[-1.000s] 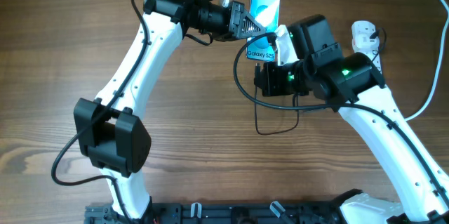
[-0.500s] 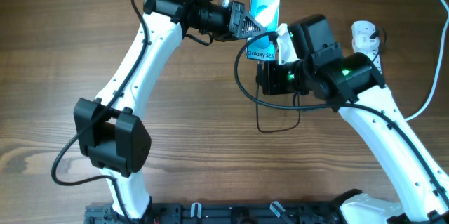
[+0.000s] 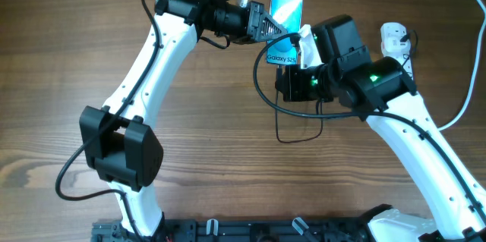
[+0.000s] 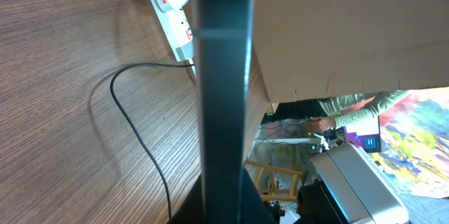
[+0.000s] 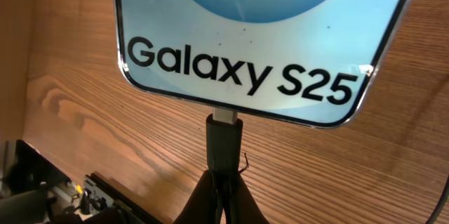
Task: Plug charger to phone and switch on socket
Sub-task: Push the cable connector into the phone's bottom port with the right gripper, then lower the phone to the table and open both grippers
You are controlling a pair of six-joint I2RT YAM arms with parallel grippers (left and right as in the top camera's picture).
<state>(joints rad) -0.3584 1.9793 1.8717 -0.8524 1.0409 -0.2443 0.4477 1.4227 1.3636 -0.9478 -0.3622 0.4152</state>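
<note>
Little has shifted since the earlier overhead frames: the right gripper point(image 5: 223, 190) has crept a touch to the left under the phone point(image 5: 259, 34), and the slack cable loop on the table point(image 3: 205, 136) has changed shape only slightly.

Right gripper: fingers pinched together on the charger point(image 5: 224, 140), just behind its dark plug. The plug tip meets the port at the middle of the phone's lower edge. A sliver of metal shows there, so full seating cannot be confirmed.

Left gripper point(image 3: 266, 24): at the phone's left edge and apparently clamped on it. Its wrist view shows only a dark edge-on bar, so this is not certain.

The socket point(image 4: 170, 6) lies on the table off to the right, well apart from both grippers. A thin black cable runs toward it.
</note>
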